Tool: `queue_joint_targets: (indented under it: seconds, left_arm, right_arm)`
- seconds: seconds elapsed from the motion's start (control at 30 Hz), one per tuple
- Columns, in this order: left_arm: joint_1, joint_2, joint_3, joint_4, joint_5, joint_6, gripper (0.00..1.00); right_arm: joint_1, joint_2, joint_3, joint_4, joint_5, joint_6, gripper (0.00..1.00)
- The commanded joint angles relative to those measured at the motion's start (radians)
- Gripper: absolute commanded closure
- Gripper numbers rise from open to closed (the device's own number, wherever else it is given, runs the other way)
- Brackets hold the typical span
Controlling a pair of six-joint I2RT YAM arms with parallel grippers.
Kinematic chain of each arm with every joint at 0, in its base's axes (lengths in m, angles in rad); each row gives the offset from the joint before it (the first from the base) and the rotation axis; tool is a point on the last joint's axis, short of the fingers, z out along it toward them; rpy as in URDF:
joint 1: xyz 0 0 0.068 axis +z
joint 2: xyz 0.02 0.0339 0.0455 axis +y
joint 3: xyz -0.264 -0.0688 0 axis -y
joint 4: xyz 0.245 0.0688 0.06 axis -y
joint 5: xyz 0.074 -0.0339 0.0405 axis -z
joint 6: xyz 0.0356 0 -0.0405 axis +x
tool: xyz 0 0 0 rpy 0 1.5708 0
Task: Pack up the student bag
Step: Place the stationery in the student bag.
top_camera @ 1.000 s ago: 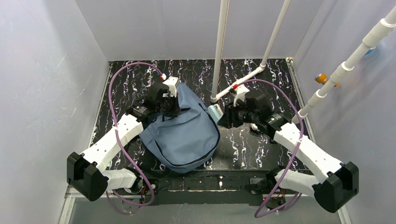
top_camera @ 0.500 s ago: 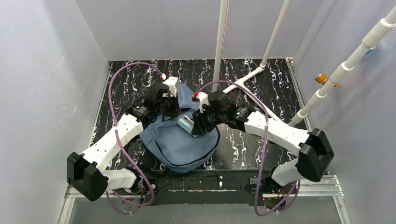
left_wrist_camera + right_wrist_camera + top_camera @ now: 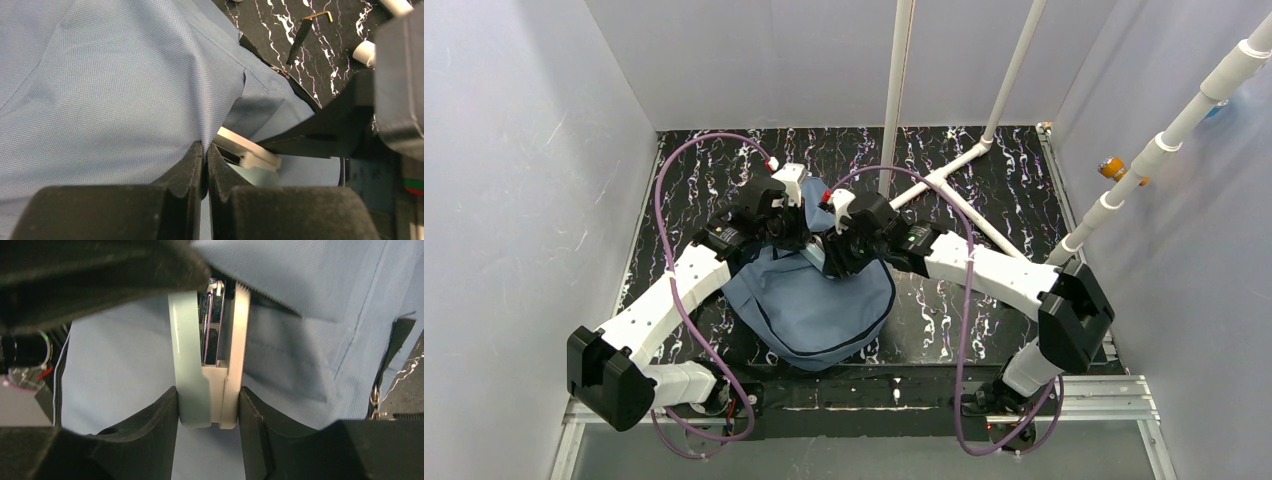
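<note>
The left claw (image 3: 205,148) is pinched shut on a fold of the backpack (image 3: 100,85), lifting the flap, I'd guess, to hold its mouth open. The right claw (image 3: 207,402) stands half apart, clamped on a pale stapler (image 3: 210,355) whose tip sits under that flap. The backpack lies on the table (image 3: 994,170), left of middle.

A black table (image 3: 924,320) veined with white is shown. The student bag (image 3: 814,300) is spread flat on it, directly beneath the left gripper (image 3: 205,150) and the right gripper (image 3: 207,407). A white pipe (image 3: 964,160) is laid on it beyond the right gripper, and a dark strap (image 3: 299,40) beyond the left.
</note>
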Motion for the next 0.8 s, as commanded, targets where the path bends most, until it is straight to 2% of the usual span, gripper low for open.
queue_joint_targets:
  seconds: [0.0, 0.07, 0.17, 0.2, 0.3, 0.43, 0.63, 0.77]
  left_arm:
    - [-0.015, -0.028, 0.041, -0.019, 0.098, -0.039, 1.00]
    - [-0.015, -0.035, 0.037, -0.018, 0.097, -0.044, 1.00]
    - [-0.015, -0.043, 0.025, -0.012, 0.095, -0.059, 1.00]
    - [-0.015, -0.045, 0.022, -0.008, 0.095, -0.063, 1.00]
    - [-0.015, -0.052, 0.010, -0.003, 0.092, -0.068, 1.00]
    - [-0.015, -0.053, 0.002, -0.003, 0.078, -0.056, 1.00]
    - [-0.015, -0.049, -0.009, -0.005, 0.059, -0.034, 1.00]
    - [-0.014, -0.052, -0.012, -0.006, 0.051, -0.028, 1.00]
  right_arm:
    - [0.000, 0.060, 0.069, 0.198, 0.160, 0.071, 0.85]
    - [0.000, 0.072, 0.065, 0.296, 0.178, 0.095, 0.78]
    - [0.000, 0.088, 0.046, 0.439, 0.213, 0.136, 0.74]
    - [0.001, 0.095, 0.040, 0.475, 0.223, 0.141, 0.69]
    - [0.001, 0.123, 0.034, 0.522, 0.252, 0.152, 0.45]
    - [0.001, 0.143, 0.052, 0.449, 0.216, 0.136, 0.35]
    - [0.000, 0.044, 0.010, 0.312, 0.197, 0.071, 0.08]
    - [0.000, -0.047, -0.039, 0.234, 0.179, 0.058, 0.02]
